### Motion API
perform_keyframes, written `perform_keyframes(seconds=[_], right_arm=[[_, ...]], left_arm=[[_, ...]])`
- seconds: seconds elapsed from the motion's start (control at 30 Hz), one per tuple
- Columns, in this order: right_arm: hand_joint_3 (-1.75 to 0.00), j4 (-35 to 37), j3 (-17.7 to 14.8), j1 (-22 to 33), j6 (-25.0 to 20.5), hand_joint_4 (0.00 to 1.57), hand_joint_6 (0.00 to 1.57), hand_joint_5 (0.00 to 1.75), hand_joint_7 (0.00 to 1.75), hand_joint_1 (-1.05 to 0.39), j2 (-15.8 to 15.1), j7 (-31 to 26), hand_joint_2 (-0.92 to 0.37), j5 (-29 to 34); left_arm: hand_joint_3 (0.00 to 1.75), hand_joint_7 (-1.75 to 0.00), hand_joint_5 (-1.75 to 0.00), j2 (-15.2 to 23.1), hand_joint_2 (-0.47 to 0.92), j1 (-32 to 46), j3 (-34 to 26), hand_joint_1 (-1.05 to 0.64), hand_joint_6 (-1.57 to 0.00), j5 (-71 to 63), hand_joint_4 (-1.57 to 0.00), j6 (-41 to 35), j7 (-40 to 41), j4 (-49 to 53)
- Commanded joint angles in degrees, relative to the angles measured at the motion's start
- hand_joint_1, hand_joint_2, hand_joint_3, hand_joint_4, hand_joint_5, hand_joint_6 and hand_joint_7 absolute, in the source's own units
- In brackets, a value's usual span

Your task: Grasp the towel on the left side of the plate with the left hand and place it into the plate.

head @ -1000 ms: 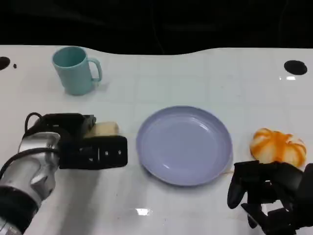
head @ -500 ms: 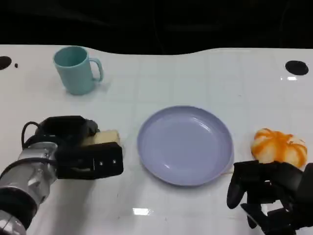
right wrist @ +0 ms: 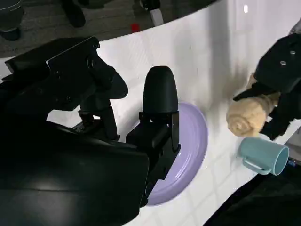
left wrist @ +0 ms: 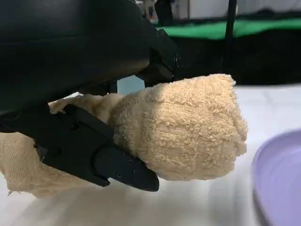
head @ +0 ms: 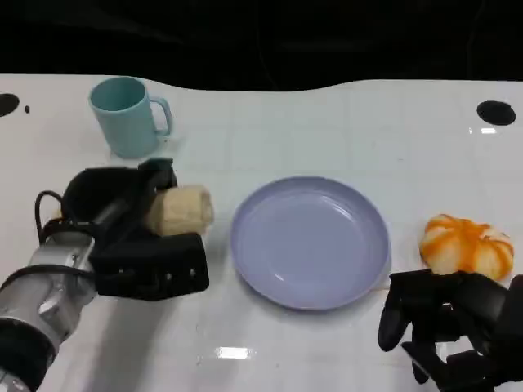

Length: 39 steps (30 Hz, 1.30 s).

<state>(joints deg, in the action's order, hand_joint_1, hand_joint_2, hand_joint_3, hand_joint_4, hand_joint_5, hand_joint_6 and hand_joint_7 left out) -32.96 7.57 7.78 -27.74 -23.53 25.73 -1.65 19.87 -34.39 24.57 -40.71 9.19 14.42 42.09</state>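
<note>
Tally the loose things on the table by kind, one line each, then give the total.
Towel: 1, rolled, held by the left hand
Plate: 1, lavender
Mug: 1, teal
Orange-and-white thing: 1, beside the right hand
Total: 4

No readable text, no labels, no brand marks, no numbers, no signs on anything shown
</note>
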Motion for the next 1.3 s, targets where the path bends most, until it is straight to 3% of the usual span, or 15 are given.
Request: perform_keyframes(seconds=[0.03,0.17,0.23,0.27,0.33,0.4,0.73,0.83,0.87,0.9,0.93,0.97,1.0,1.17,1.3], right_arm=[[-1.05,-0.5,-0.1,0.2,0.1,0.7,0.69,1.68,1.41,0.05,-0.8,0.0,-0.59,0.2],[-1.06,-0.2,-0.5,0.3,0.3,0.7,0.69,1.68,1.41,0.05,-0.8,0.4,-0.6,-0.4],[-1.06,-0.1,-0.6,0.2,0.3,0.69,0.69,1.68,1.41,0.05,-0.8,0.4,-0.6,-0.6],[-1.06,-0.1,-0.6,0.2,0.2,0.69,0.69,1.67,1.41,0.05,-0.8,0.3,-0.6,-0.6],[-1.06,-0.1,-0.6,0.1,0.1,0.7,0.69,1.67,1.41,0.05,-0.8,0.2,-0.59,-0.4],[-1.06,-0.2,-0.7,0.1,-0.2,0.69,0.69,1.67,1.41,0.05,-0.8,0.2,-0.6,-0.5],[-1.07,-1.0,-0.6,0.1,-1.2,0.7,0.68,1.69,1.42,0.04,-0.5,0.0,-0.59,-0.6],[-1.07,-1.1,-0.6,0.0,-1.4,0.69,0.68,1.69,1.42,0.04,-0.5,0.0,-0.59,-0.6],[-1.07,-1.0,-0.6,0.0,-1.4,0.7,0.68,1.69,1.42,0.04,-0.5,0.0,-0.59,-0.6],[-1.07,-1.0,-0.6,0.0,-1.3,0.7,0.68,1.69,1.42,0.04,-0.5,0.0,-0.59,-0.5],[-1.07,-0.9,-0.5,-0.1,-1.2,0.69,0.68,1.69,1.42,0.04,-0.6,0.0,-0.59,-0.5],[-1.07,-0.9,-0.5,-0.2,-1.3,0.69,0.68,1.69,1.42,0.04,-0.6,0.0,-0.59,-0.4],[-1.07,-1.0,-0.5,-0.2,-1.5,0.69,0.68,1.69,1.42,0.04,-0.7,0.0,-0.59,-0.4],[-1.06,-0.6,-0.5,-0.5,-1.5,0.7,0.69,1.68,1.42,0.04,-0.6,0.0,-0.59,-0.4],[-1.05,-0.4,-0.5,-0.7,-1.6,0.69,0.69,1.68,1.42,0.04,-0.5,0.0,-0.6,-0.5]], left_arm=[[0.35,-1.75,-1.75,0.5,0.91,1.6,-1.5,-0.23,-0.54,1.5,-0.82,0.8,-0.4,-5.3],[0.36,-1.75,-1.75,-1.4,0.88,2.4,-1.3,-0.19,-0.55,2.1,-0.83,-0.6,-4.2,-14.7],[0.45,-1.27,-1.75,-2.1,0.82,2.6,-1.2,-0.18,-0.72,2.5,-0.86,-1.0,-6.0,-17.5],[0.47,-1.19,-1.75,-2.9,0.81,2.5,-1.1,-0.18,-0.76,2.7,-0.86,-1.3,-7.0,-18.9],[0.71,-1.52,-1.75,-4.4,0.69,2.5,-0.7,-0.19,-0.67,2.7,-0.87,-2.1,-8.5,-21.2],[0.91,-1.69,-1.75,-5.6,0.56,2.3,-0.2,-0.19,-0.64,2.1,-0.86,-3.1,-9.7,-23.0],[0.98,-1.75,-1.75,-11.6,0.52,1.4,3.5,-0.19,-0.61,0.5,-0.86,-5.7,-13.2,-23.8],[0.77,-1.32,-1.75,-12.8,0.55,1.1,3.8,-0.19,-0.73,1.6,-0.86,-6.7,-16.3,-23.6],[0.58,-0.96,-1.75,-13.0,0.66,1.0,3.7,-0.18,-0.77,2.4,-0.75,-7.2,-17.9,-23.7],[0.45,-0.77,-1.75,-13.0,0.72,0.9,3.6,-0.18,-0.81,3.2,-0.72,-7.7,-20.1,-24.0],[0.33,-0.55,-1.59,-12.6,0.81,0.7,3.8,-0.2,-0.8,3.6,-0.65,-7.7,-22.0,-24.3],[0.22,-0.3,-1.29,-12.1,0.87,0.7,4.1,-0.25,-0.73,3.5,-0.59,-7.6,-23.5,-24.7],[0.18,-0.19,-1.15,-11.6,0.9,0.7,4.2,-0.28,-0.68,3.3,-0.57,-7.4,-24.5,-25.1],[0.12,-0.01,-0.67,-9.7,0.92,1.2,4.9,-0.51,-0.39,1.7,-0.28,-6.1,-25.9,-26.8],[0.13,0.0,-0.6,-7.6,0.92,1.3,4.6,-0.62,-0.33,1.2,-0.21,-6.5,-28.4,-30.0]])
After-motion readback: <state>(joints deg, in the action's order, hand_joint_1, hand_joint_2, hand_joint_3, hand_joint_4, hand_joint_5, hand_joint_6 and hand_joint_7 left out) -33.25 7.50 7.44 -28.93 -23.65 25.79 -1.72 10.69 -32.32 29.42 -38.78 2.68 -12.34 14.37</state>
